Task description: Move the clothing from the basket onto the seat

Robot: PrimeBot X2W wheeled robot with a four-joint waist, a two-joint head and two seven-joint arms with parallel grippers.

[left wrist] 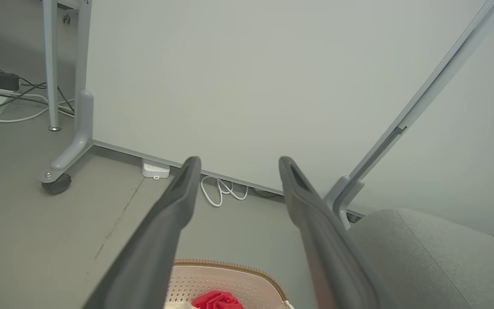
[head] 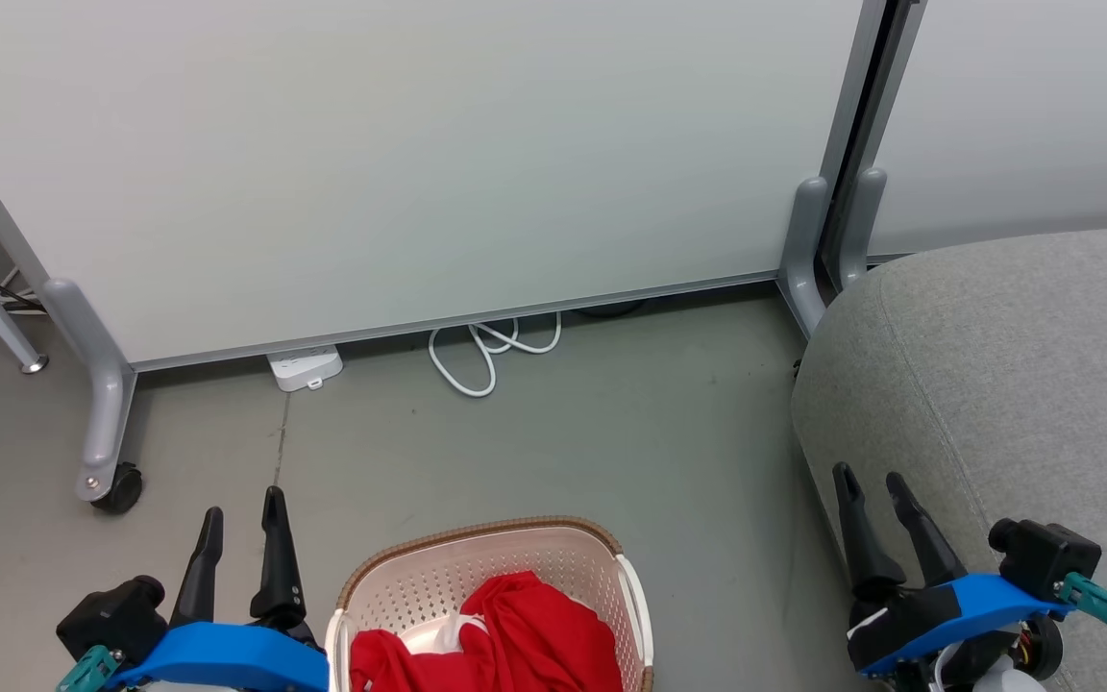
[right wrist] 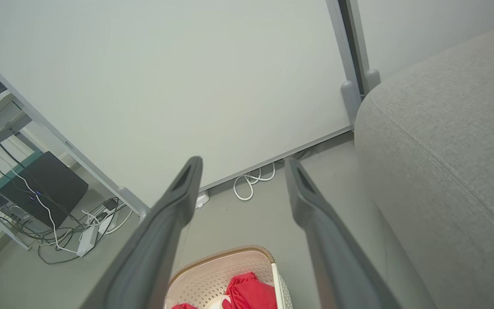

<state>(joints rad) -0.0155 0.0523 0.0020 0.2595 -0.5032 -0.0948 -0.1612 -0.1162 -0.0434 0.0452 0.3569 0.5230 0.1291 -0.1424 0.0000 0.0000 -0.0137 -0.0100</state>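
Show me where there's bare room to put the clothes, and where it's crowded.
Bare: the grey seat, from its rounded edge back to the wall; also the floor between basket and seat. Crowded: the basket, holding red clothing.

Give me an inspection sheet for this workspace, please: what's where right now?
Surface: grey floor; the basket stands on it.
Job's things: basket holds the red clothing; grey seat stands apart, to its right.
Clutter: white power strip at the partition's foot.
Grippers: left gripper open, left of the basket; right gripper open, at the seat's edge; both hold nothing.
Cables: white cable looped on the floor; tangled cables by a black box.
Surroundings: pale partition on grey feet with a caster.
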